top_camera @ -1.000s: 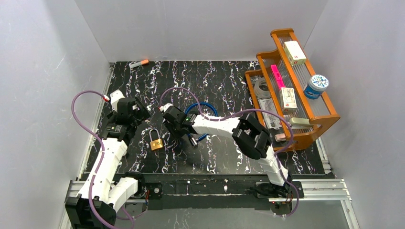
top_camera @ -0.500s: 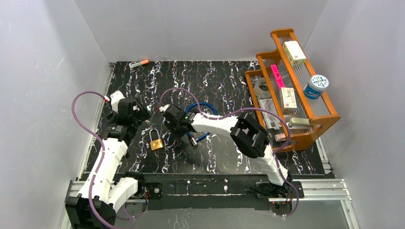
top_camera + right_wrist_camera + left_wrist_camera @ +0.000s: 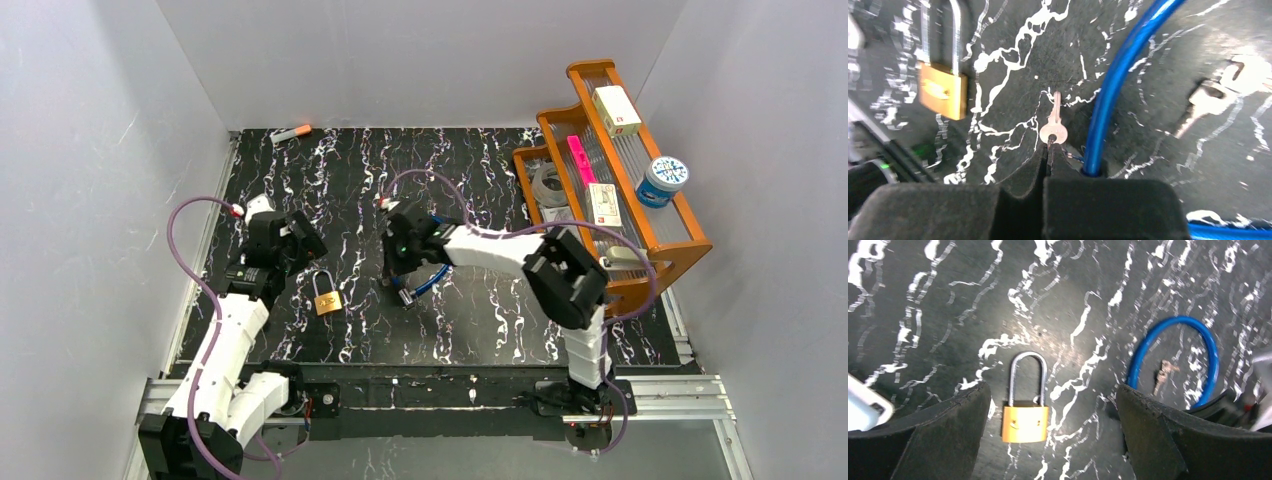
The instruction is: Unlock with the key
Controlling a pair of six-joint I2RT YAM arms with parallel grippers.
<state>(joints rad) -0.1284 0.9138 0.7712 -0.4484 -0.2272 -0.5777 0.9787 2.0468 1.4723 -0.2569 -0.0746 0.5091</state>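
A brass padlock (image 3: 327, 300) with a closed steel shackle lies flat on the black marbled mat. In the left wrist view the padlock (image 3: 1025, 422) lies between the spread fingers of my left gripper (image 3: 1053, 405), which is open and hovers above it. My right gripper (image 3: 1048, 150) is shut on the round head of a small silver key (image 3: 1053, 125), blade pointing away, next to a blue cable loop (image 3: 1108, 110). The padlock also shows in the right wrist view (image 3: 943, 90), to the left of the key. In the top view my right gripper (image 3: 400, 265) is just right of the padlock.
A second key (image 3: 1205, 100) lies on the mat beyond the blue cable. A wooden rack (image 3: 640, 240) with boxes, tape and a tub stands at the right. An orange marker (image 3: 292, 131) lies at the back left. Grey walls close in three sides.
My right arm has swung its wrist to the right and turned, staying over the blue cable. My left gripper has shifted slightly right and nearer the padlock.
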